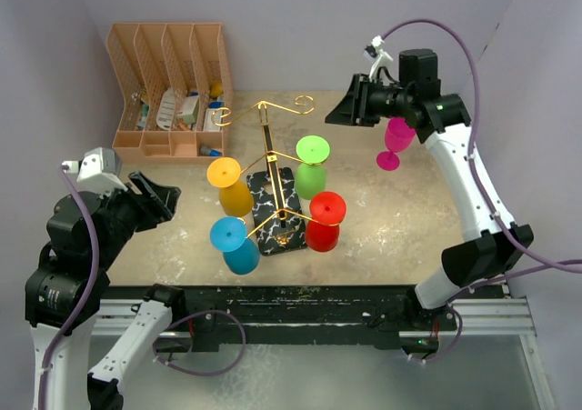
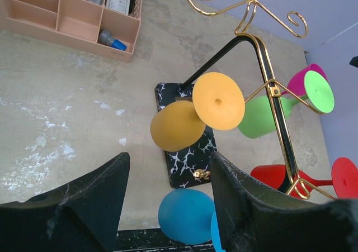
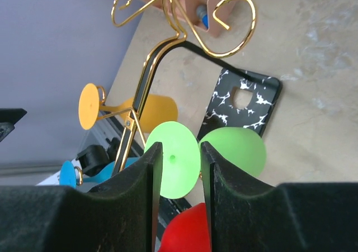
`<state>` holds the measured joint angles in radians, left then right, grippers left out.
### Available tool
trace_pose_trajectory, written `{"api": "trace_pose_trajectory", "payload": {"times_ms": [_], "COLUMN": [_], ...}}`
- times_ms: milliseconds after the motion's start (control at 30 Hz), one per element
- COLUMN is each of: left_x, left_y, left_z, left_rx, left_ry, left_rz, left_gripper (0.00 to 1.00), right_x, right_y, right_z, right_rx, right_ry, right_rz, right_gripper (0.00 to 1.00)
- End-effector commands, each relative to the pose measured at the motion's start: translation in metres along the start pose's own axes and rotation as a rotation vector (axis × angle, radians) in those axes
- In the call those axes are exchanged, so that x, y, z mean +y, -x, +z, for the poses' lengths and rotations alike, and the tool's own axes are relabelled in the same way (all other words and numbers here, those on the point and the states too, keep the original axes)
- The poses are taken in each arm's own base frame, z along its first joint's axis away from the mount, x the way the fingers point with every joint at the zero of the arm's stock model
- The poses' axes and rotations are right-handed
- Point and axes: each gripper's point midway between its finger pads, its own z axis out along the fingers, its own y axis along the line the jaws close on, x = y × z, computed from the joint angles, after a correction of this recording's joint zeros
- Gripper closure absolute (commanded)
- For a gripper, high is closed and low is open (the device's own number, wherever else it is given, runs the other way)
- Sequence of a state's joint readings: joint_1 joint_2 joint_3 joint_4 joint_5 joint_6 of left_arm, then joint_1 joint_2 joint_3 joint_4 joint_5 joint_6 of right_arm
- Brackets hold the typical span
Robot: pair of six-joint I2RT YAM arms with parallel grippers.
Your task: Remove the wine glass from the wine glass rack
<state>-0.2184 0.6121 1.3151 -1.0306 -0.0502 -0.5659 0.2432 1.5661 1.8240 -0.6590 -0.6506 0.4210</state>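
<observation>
The gold wire wine glass rack (image 1: 265,146) stands mid-table on its black marble base (image 1: 282,196). On its lower arms hang a yellow (image 1: 235,196), a green (image 1: 311,178), a red (image 1: 323,233) and a blue wine glass (image 1: 241,255). A magenta wine glass (image 1: 396,139) is off the rack at the right, foot downward, just under my right wrist. My right gripper (image 1: 336,112) is open at the rack's upper right with nothing between its fingers (image 3: 146,168). My left gripper (image 1: 164,196) is open and empty left of the rack, with the blue glass (image 2: 187,215) beyond it.
A peach slotted desk organiser (image 1: 168,87) with small items sits at the back left against the wall. Grey walls close in the table at the back and both sides. The rack's upper curled hooks (image 3: 235,34) carry nothing.
</observation>
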Motion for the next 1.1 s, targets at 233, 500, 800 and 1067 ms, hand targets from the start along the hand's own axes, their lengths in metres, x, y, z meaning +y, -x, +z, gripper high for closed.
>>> {"api": "trace_pose_trajectory", "payload": {"times_ms": [233,500,800,1067], "left_x": [0.003,0.003,0.005,0.007], "left_y": [0.003,0.001,-0.002,-0.008], "left_z": [-0.005,-0.003,0.001,0.002], "left_rx": [-0.029,-0.024,-0.013,-0.001], "left_ry": [0.012,0.014,0.018,0.023], "left_rz": [-0.021,-0.027,-0.028,-0.032], "left_gripper": [0.37,0.37,0.37,0.37], "right_x": [0.013,0.0,0.01,0.013], "right_y": [-0.031,-0.035,-0.047,-0.054], "right_z": [0.02,0.013,0.009,0.006], "right_rx": [0.07,0.052,0.098,0.122], "right_ry": [0.0,-0.116,-0.071,-0.065], "right_rz": [-0.007,-0.037,-0.069,-0.084], "right_gripper": [0.58,0.58,0.63,0.64]}}
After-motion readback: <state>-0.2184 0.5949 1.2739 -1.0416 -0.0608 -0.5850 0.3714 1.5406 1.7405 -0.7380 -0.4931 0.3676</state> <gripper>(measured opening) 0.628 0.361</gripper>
